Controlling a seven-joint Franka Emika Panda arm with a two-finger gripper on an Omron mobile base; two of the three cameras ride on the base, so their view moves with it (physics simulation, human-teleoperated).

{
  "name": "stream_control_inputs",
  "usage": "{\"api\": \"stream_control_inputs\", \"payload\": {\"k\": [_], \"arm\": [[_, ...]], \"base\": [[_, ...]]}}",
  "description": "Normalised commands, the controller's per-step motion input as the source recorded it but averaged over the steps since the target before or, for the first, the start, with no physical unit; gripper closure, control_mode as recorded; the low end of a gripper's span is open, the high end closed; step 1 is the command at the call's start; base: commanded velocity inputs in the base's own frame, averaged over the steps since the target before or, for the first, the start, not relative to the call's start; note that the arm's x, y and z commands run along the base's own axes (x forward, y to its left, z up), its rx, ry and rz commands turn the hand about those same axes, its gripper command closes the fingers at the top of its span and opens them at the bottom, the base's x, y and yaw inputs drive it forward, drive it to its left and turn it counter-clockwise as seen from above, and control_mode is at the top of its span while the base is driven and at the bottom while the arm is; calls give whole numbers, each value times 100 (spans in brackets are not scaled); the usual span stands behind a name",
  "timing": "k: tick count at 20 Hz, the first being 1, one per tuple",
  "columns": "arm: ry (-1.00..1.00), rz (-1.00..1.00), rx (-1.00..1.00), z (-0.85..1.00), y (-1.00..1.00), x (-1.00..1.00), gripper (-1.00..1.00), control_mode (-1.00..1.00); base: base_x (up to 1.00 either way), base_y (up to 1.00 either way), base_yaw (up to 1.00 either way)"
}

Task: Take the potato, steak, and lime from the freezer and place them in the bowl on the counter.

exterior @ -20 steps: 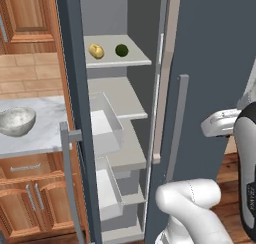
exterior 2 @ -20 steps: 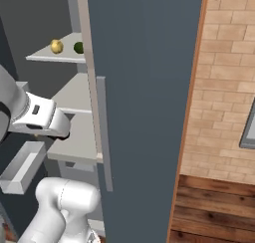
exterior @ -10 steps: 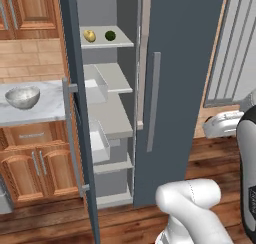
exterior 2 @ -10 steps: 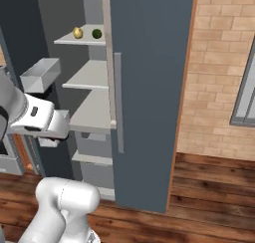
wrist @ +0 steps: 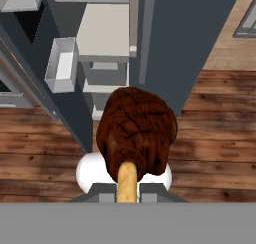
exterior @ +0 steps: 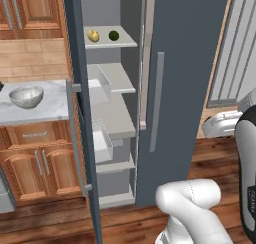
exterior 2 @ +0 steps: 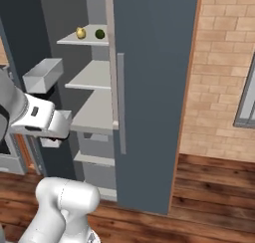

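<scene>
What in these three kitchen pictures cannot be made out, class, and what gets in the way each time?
- Pincer tips, hand view: hidden by the steak it holds.
- Steak's far side, hand view: turned away from the camera.
- Bowl contents, left base view: too small and shallow an angle.
- Freezer top, left base view: cut off by the edge.
- Potato and lime markings, right base view: too small.

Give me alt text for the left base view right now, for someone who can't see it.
The freezer stands with one door open, the potato and lime side by side on its top shelf, with white door bins below. Left of it, the bowl sits on the counter; the robot's white arm rises at lower right.
</scene>
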Motion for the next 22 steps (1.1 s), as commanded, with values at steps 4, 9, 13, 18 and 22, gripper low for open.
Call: {"api": "stream_control_inputs", "payload": {"k": [4, 9, 13, 18, 22], "arm": [[0, 0, 0, 0, 0, 0, 100, 100], [0, 0, 0, 0, 0, 0, 100, 100], [0, 0, 0, 0, 0, 0, 100, 100], [0, 0, 0, 0, 0, 0, 100, 100], [0, 0, 0, 0, 0, 0, 100, 100]], "base": [[-4, 97, -1], [0, 74, 0], [1, 54, 0], [1, 52, 0], [0, 82, 0]]}}
